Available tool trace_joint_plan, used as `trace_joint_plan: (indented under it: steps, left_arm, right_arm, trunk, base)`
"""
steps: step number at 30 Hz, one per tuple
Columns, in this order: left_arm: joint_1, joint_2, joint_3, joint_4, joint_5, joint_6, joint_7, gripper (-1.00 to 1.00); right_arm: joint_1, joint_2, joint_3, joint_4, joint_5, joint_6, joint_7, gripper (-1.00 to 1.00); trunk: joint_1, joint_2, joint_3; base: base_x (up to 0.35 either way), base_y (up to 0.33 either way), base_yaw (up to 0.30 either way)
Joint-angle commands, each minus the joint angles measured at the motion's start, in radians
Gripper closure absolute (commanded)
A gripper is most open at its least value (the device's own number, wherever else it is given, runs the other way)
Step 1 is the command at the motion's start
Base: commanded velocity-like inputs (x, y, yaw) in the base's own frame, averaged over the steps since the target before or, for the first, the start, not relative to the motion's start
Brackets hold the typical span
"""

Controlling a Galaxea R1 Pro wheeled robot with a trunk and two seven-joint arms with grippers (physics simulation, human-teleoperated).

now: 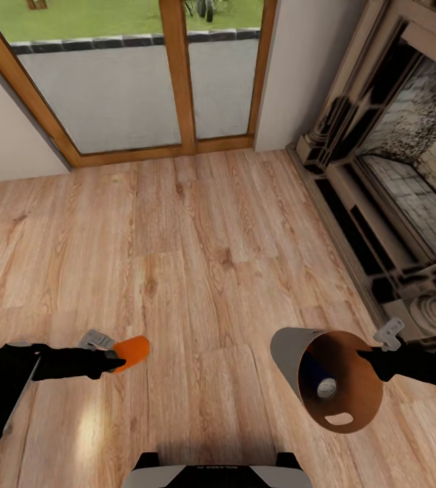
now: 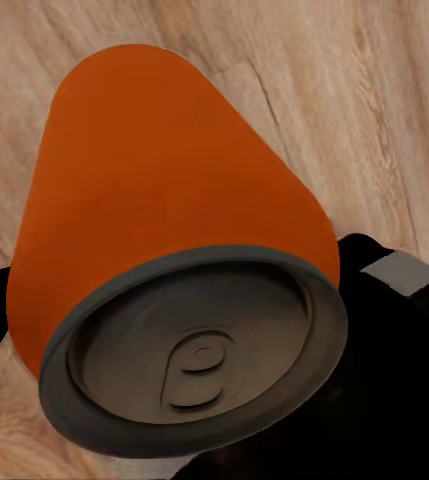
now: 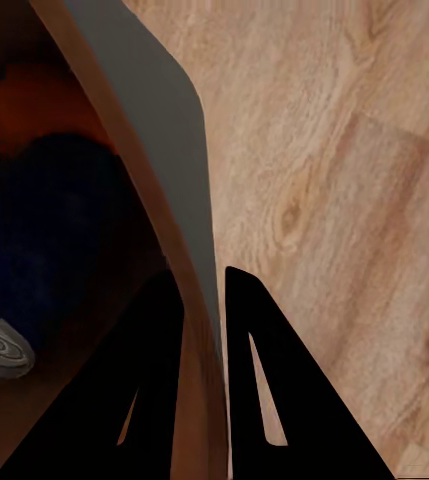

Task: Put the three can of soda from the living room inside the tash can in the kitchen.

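An orange can of soda is held lying sideways in my left gripper, low at the left above the wood floor. In the left wrist view, the same can shows its grey top with the pull tab. My right gripper is shut on the rim of the tash can, which is tilted with its orange-brown inside facing me. A blue can lies inside it. In the right wrist view, two black fingers pinch the bin wall, and a blue can and an orange can lie inside.
A brick-and-stone fireplace fills the right side, and its hearth edge runs close to my right arm. A wood-framed glass door stands ahead, with white wall on either side. Wood floor spreads between. My base shows at the bottom edge.
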Motion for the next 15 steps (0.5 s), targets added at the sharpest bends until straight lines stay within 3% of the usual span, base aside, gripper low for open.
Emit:
trace_joint_plan:
  steps: [1,2,5,10,15]
  left_arm:
    - [0.009,-0.008,0.020,-0.002,0.004,-0.011,0.015,1.00]
    - [0.034,-0.037,0.069,-0.008,0.006,-0.045,0.058,1.00]
    - [0.065,-0.081,0.108,-0.013,0.003,-0.088,0.135,1.00]
    - [0.104,-0.109,0.122,-0.011,0.004,-0.128,0.218,1.00]
    - [0.119,-0.133,0.125,-0.009,0.003,-0.157,0.261,1.00]
  right_arm:
    - [0.000,0.001,-0.008,0.009,-0.005,-0.007,0.005,1.00]
    - [0.002,0.003,-0.034,0.031,-0.005,-0.034,0.003,1.00]
    - [0.002,0.006,-0.058,0.057,-0.006,-0.056,0.002,1.00]
    - [0.004,0.008,-0.067,0.085,-0.007,-0.065,-0.007,1.00]
    - [0.004,0.019,-0.069,0.102,-0.008,-0.066,-0.076,1.00]
  trunk:
    - [-0.004,0.007,0.005]
    - [-0.008,0.014,0.010]
    - [-0.019,0.035,0.024]
    - [-0.038,0.070,0.048]
    - [-0.058,0.105,0.071]
  base:
    - [0.000,0.000,0.000]
    - [0.000,0.000,0.000]
    - [0.000,0.000,0.000]
    - [0.000,0.000,0.000]
    - [0.000,0.000,0.000]
